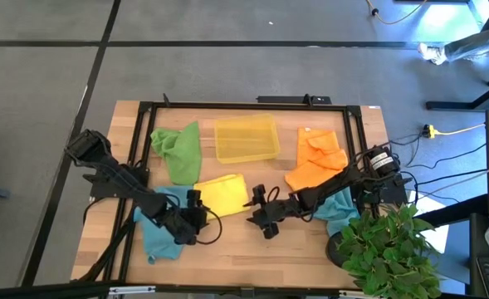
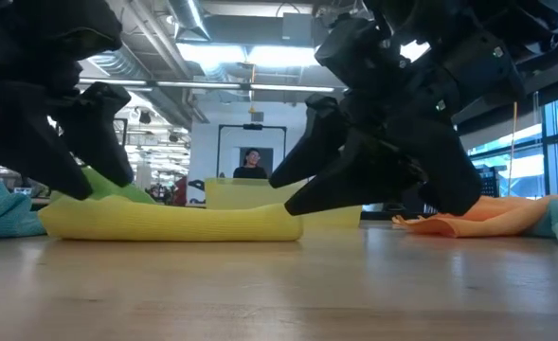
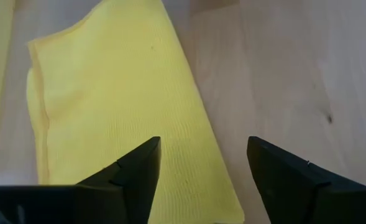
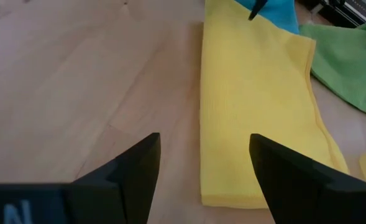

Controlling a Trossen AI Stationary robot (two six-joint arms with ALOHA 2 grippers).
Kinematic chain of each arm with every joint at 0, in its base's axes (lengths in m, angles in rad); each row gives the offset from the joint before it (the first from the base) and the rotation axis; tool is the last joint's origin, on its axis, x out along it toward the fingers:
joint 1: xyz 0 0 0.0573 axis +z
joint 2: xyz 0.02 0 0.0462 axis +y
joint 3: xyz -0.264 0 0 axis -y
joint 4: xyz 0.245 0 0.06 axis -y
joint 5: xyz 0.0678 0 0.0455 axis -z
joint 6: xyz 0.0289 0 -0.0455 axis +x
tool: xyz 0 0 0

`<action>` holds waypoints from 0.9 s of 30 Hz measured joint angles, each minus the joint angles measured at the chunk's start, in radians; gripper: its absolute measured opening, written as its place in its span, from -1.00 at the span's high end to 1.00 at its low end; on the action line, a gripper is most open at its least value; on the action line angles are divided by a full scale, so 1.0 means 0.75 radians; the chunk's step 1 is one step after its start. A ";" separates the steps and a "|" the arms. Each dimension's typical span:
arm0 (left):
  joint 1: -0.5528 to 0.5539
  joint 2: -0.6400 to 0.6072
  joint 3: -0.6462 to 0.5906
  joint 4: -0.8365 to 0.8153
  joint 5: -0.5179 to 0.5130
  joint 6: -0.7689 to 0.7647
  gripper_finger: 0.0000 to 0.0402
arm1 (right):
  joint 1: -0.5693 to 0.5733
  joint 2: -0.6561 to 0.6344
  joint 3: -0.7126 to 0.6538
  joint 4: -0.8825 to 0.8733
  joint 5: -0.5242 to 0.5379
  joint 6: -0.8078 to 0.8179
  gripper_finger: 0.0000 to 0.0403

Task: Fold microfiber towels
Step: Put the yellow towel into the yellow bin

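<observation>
One fold done, judging by the yellow towel (image 1: 221, 195): lies flat on the desk (image 1: 244, 249) near its middle as a neat doubled rectangle, layered edges showing along one side in both wrist views.

Left tool (image 1: 196, 202) just beside one short end of the yellow towel, fingers (image 3: 136, 177) spread apart, nothing between them, cloth visible through the gap. Right tool (image 1: 259, 199) at the opposite end, likewise spread wide and empty over the towel's edge. Low view: both hover close to the surface, flanking the folded cloth.

Still to do, by the look of it:
- green towel (image 1: 178, 151) crumpled toward the far left, beside the clear yellow tray (image 1: 246, 138);
- orange towel (image 1: 315, 162) rumpled on the far right side;
- one teal towel (image 1: 159, 228) bunched under the left arm, at the near left;
- a second teal towel (image 1: 339, 208) partly hidden under the right arm and behind the potted plant (image 1: 385, 245) at the near right corner.

Roughly one of five finished, then. Cannot tell whether the yellow one needs another fold or a move to the tray; tray holds nothing visible.
</observation>
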 joint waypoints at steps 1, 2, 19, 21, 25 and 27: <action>0.001 0.000 0.015 -0.016 0.009 0.010 -0.21 | -0.001 0.000 0.000 0.001 0.000 0.000 -0.23; -0.003 0.000 0.037 -0.037 0.019 0.017 -0.24 | -0.001 0.000 0.000 0.001 0.000 -0.002 -0.23; -0.085 0.137 0.122 -0.183 -0.004 0.015 -0.39 | -0.008 0.049 -0.001 0.011 -0.077 -0.002 -0.42; -0.085 0.137 0.122 -0.184 -0.048 0.015 -0.39 | -0.008 0.049 -0.001 0.026 -0.035 -0.025 -0.49; -0.095 0.137 0.122 -0.196 -0.101 0.039 -0.41 | -0.009 0.049 0.000 0.053 0.004 -0.088 -0.58; -0.099 0.151 0.122 -0.214 -0.096 0.039 -0.42 | -0.012 0.049 0.000 0.035 0.033 -0.098 -0.59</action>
